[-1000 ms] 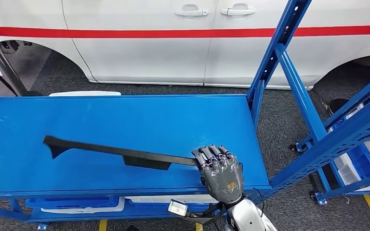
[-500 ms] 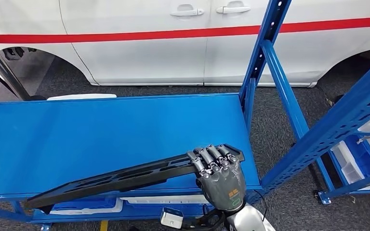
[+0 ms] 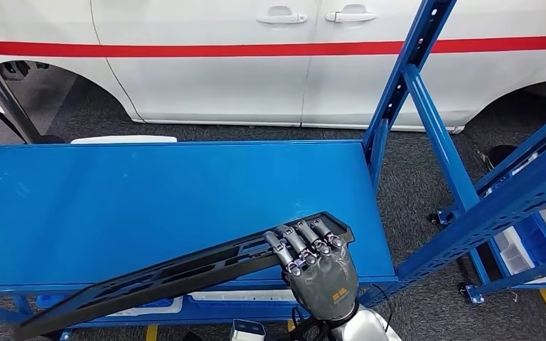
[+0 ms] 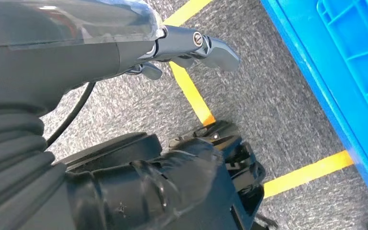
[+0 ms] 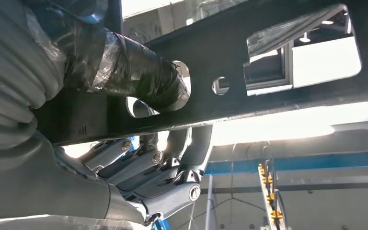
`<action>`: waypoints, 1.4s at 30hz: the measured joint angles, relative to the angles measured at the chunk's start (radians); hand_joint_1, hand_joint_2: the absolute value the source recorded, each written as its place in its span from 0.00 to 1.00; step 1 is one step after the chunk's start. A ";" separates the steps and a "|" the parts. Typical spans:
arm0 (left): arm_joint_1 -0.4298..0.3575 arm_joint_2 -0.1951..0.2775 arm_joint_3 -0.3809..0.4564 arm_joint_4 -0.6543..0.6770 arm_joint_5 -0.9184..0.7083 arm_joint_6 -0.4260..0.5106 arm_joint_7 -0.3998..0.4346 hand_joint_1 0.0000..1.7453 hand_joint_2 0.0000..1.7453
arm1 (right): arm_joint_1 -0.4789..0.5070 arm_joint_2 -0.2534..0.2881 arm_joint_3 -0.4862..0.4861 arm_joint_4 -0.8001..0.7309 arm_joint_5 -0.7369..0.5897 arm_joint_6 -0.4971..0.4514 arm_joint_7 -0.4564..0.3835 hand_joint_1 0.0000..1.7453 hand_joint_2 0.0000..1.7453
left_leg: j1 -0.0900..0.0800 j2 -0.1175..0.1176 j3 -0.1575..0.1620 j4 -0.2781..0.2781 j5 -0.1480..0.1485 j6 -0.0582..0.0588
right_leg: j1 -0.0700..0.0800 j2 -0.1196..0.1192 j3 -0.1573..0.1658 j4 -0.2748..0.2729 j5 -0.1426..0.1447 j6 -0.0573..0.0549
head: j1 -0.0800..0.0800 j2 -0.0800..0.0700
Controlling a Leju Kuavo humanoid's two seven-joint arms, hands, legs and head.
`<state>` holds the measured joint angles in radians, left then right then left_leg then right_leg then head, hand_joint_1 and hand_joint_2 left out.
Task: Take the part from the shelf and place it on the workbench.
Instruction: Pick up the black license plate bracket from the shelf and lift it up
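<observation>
The part (image 3: 170,273) is a long, flat black plastic strip with cut-outs. My right hand (image 3: 320,266) grips its right end at the front right corner of the blue shelf (image 3: 149,192). The strip slants down to the left, and its free end reaches out past the shelf's front edge. In the right wrist view the part (image 5: 278,72) runs across in front of the hand, the taped thumb lying over it and the fingers (image 5: 143,165) curled beneath. My left hand (image 4: 182,43) hangs by the floor, holding nothing, its fingers stretched out.
A white car with a red stripe (image 3: 256,71) stands behind the shelf. A blue upright post (image 3: 398,92) rises at the shelf's right end, with another blue rack (image 3: 526,192) further right. White bins (image 3: 149,307) sit under the shelf. Yellow floor tape (image 4: 191,91) runs near a blue crate (image 4: 359,52).
The part has come up off the shelf. Its free end has swung from the left middle of the shelf toward the front edge and lower. The head view has shifted slightly.
</observation>
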<state>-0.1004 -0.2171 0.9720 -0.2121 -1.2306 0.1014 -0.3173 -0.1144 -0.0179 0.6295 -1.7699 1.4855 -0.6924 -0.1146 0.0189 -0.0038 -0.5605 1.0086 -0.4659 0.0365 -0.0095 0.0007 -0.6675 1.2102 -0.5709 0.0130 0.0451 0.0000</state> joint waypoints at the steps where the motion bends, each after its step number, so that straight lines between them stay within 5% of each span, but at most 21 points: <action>1: 0.000 0.000 0.000 0.000 0.000 0.000 0.000 0.00 1.00 | 0.001 0.000 0.000 0.000 0.000 0.000 0.000 1.00 1.00 | 0.000 0.000 0.000 0.001 -0.001 0.001 | -0.002 0.000 -0.030 0.062 -0.023 0.003 | 0.000 0.000; 3: 0.000 0.000 0.001 0.000 0.000 0.001 0.002 0.00 1.00 | 0.002 0.000 0.000 0.000 0.000 0.000 0.000 1.00 1.00 | 0.000 0.000 0.001 0.004 -0.003 0.000 | -0.005 0.000 -0.048 0.095 -0.013 0.005 | 0.000 0.000; 7: 0.001 -0.002 0.002 0.000 -0.002 0.028 0.031 0.00 1.00 | 0.001 0.000 0.001 0.000 0.000 0.000 0.008 1.00 1.00 | -0.003 -0.003 0.005 0.011 -0.013 -0.012 | -0.004 0.000 0.057 -0.128 0.094 -0.004 | 0.000 0.000; 12: 0.001 -0.003 0.002 0.000 -0.010 0.072 0.063 0.00 1.00 | 0.001 0.000 0.003 0.000 0.000 0.000 0.022 1.00 1.00 | -0.003 -0.003 0.002 0.023 -0.029 -0.040 | -0.001 0.002 0.074 -0.171 0.100 -0.029 | -0.001 0.000; 17: 0.003 -0.003 0.002 0.000 -0.011 0.080 0.065 0.00 1.00 | -0.001 0.000 0.012 0.000 0.000 0.000 0.031 1.00 1.00 | -0.001 -0.002 -0.119 0.284 -0.152 -0.051 | 0.002 -0.002 0.077 -0.176 0.101 -0.048 | -0.002 0.000; 19: 0.004 -0.002 0.002 0.000 -0.011 0.088 0.066 0.00 1.00 | -0.001 0.000 0.019 0.000 0.000 0.000 0.037 1.00 1.00 | -0.001 -0.002 -0.112 0.265 -0.116 -0.048 | 0.005 -0.001 0.079 -0.174 0.100 -0.049 | -0.002 0.000; 22: 0.002 -0.002 0.003 0.000 -0.014 0.098 0.071 0.00 1.00 | -0.002 0.000 0.026 0.000 0.000 0.000 0.045 1.00 1.00 | -0.005 -0.002 -0.023 0.069 -0.021 -0.034 | 0.009 0.001 0.082 -0.171 0.098 -0.045 | -0.001 0.000; 27: 0.002 -0.003 0.003 0.000 -0.019 0.116 0.087 0.00 1.00 | -0.012 0.000 0.036 0.000 0.000 0.000 0.066 1.00 1.00 | -0.007 -0.001 -0.003 0.007 0.002 -0.014 | 0.010 0.000 0.073 -0.162 0.094 -0.022 | -0.001 0.000; 29: 0.000 -0.003 0.003 0.000 -0.020 0.121 0.089 0.00 1.00 | -0.018 0.000 0.040 0.000 0.000 0.000 0.072 1.00 1.00 | -0.002 0.002 -0.005 -0.004 0.013 -0.002 | 0.008 0.000 0.051 -0.102 0.043 -0.013 | 0.000 0.000; 31: -0.002 -0.004 0.003 0.000 -0.021 0.122 0.090 0.00 1.00 | -0.021 0.000 0.044 0.001 0.000 0.000 0.076 1.00 1.00 | -0.003 0.004 -0.013 -0.002 0.018 0.003 | 0.003 0.000 0.007 0.017 -0.030 -0.005 | 0.000 0.000; 33: -0.002 -0.004 0.003 0.000 -0.021 0.122 0.090 0.00 1.00 | -0.022 -0.001 0.046 0.004 0.000 0.000 0.078 1.00 1.00 | -0.003 0.005 -0.024 0.005 0.020 0.002 | -0.004 0.000 -0.014 0.090 -0.051 0.002 | 0.000 0.000; 34: -0.002 -0.005 0.003 0.000 -0.021 0.122 0.090 0.00 1.00 | -0.022 -0.002 0.047 0.004 0.000 0.000 0.078 1.00 1.00 | -0.003 0.006 -0.029 0.009 0.022 0.001 | -0.007 0.000 0.001 0.074 -0.034 0.005 | 0.000 0.000; 38: -0.003 -0.006 0.003 0.000 -0.021 0.123 0.090 0.00 1.00 | -0.028 -0.002 0.050 0.006 0.000 0.000 0.078 1.00 1.00 | -0.002 0.004 -0.041 0.022 0.028 -0.015 | -0.010 0.002 0.128 -0.145 0.047 0.003 | 0.000 0.000; 42: -0.004 -0.006 0.003 0.000 -0.024 0.123 0.092 0.00 1.00 | -0.033 -0.002 0.052 0.007 0.000 0.000 0.084 1.00 1.00 | -0.001 0.002 -0.052 0.024 0.035 -0.044 | -0.004 0.003 0.120 -0.168 0.065 -0.023 | -0.001 0.000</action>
<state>-0.1041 -0.2235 0.9747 -0.2119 -1.2551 0.2239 -0.2256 -0.1475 -0.0197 0.6812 -1.7630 1.4855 -0.6920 -0.0305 0.0180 -0.0023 -0.6122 1.0327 -0.4307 -0.0073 -0.0134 0.0038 -0.5475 1.0420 -0.5064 -0.0102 0.0445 0.0000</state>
